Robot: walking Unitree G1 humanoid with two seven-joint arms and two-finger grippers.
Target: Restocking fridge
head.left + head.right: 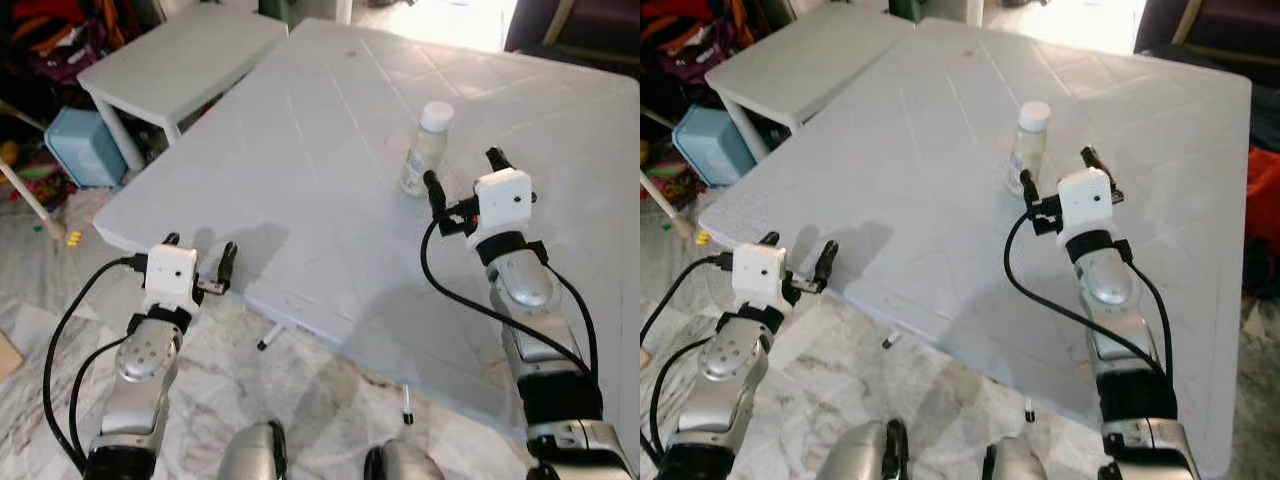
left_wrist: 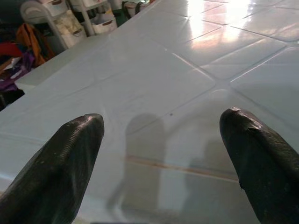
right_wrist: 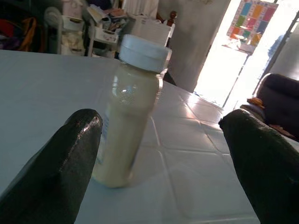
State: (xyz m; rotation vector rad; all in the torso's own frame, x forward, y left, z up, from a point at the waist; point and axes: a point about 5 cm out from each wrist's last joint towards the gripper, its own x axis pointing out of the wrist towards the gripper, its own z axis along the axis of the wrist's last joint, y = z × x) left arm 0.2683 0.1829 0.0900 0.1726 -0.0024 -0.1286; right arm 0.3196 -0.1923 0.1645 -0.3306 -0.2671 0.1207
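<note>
Two claws up, both spread wide, nothing held in either. Right claw point(image 1: 466, 172) hovers over the big pale worktop point(image 1: 300, 170), fingers parted, just on the near side of the bottle point(image 1: 426, 148). Bottle stands upright on the worktop, white cap, creamy pale contents, clear sides. In the right wrist view the bottle point(image 3: 131, 112) sits ahead of the gap, closer to one black finger point(image 3: 56, 172) than to the other; finger and bottle look apart, no contact visible. From the head views the bottle is just beyond and slightly left of the right claw's left fingertip.

Left claw point(image 1: 200, 258) is at the near-left edge of the worktop, well apart from the bottle, fingers wide. Left wrist view shows its two black fingers point(image 2: 60, 168) over bare worktop surface with a faint brownish streak between them.

Smaller white side table point(image 1: 180, 60) stands far left, touching or just beside the big worktop; cannot tell which. Blue bin point(image 1: 85, 145) on the floor beside it, clutter of coloured items far left. Marbled floor point(image 1: 320, 410) near.
</note>
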